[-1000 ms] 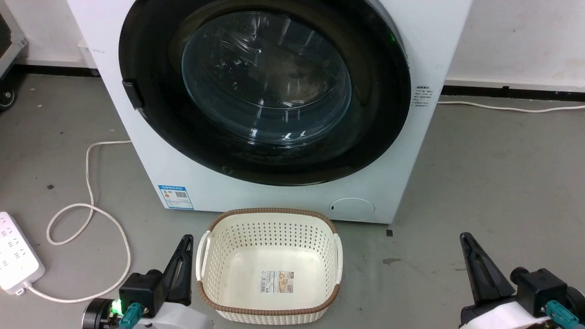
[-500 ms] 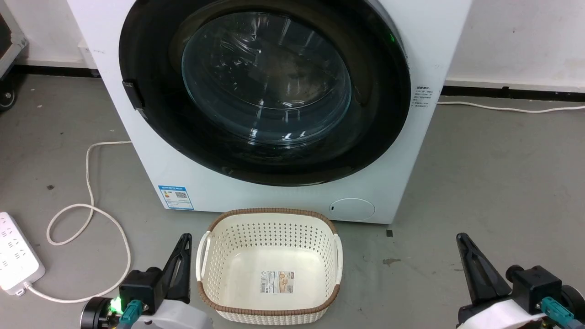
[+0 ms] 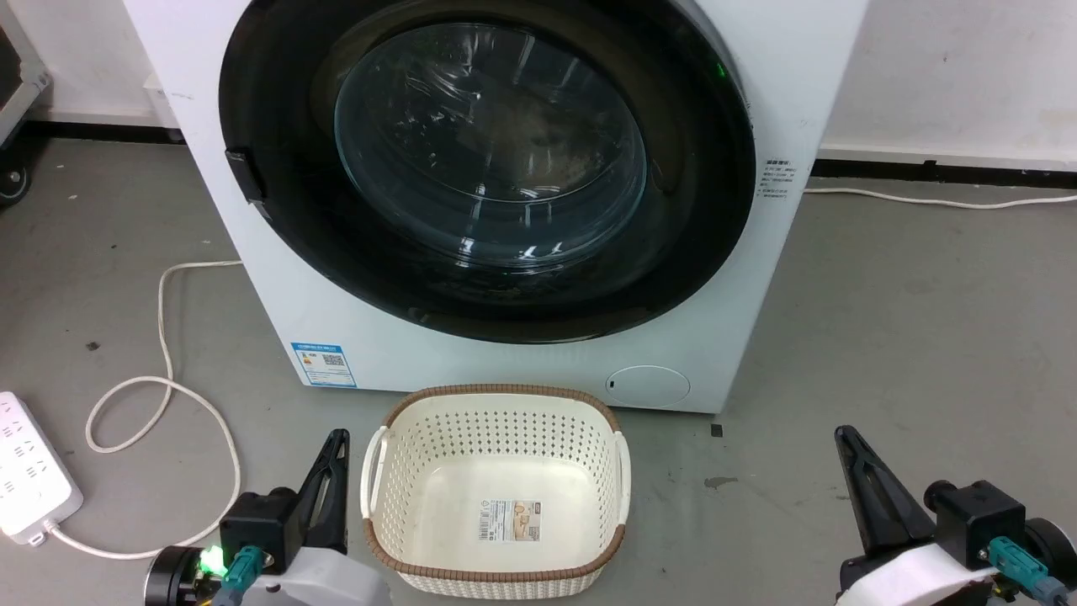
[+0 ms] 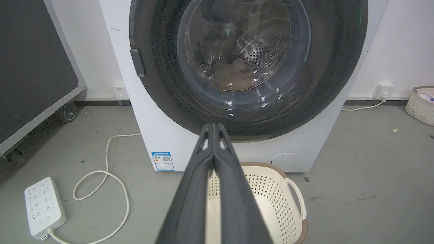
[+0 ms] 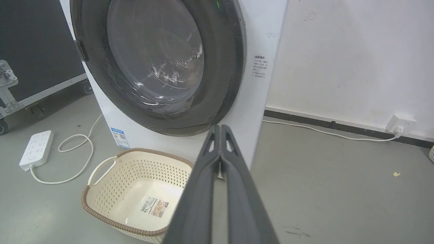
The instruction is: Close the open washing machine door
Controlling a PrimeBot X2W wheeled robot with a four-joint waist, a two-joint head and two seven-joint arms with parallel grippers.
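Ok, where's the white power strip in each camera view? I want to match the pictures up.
Head view: power strip on the floor at the left edge, low down, left of the machine.
Left wrist view: power strip in the lower left corner, its cord looping towards the machine.
Right wrist view: power strip at the left edge, a little below mid-height.
Shared landmark: the blue label low on the machine's front, on the strip's side.

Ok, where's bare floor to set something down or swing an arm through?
Widest free patch: floor right of the basket, bordered by the washing machine, the right gripper and the wall cable. Crowded: the basket sits below the washing machine door, beside the left gripper; power strip and looped cord take the left floor.
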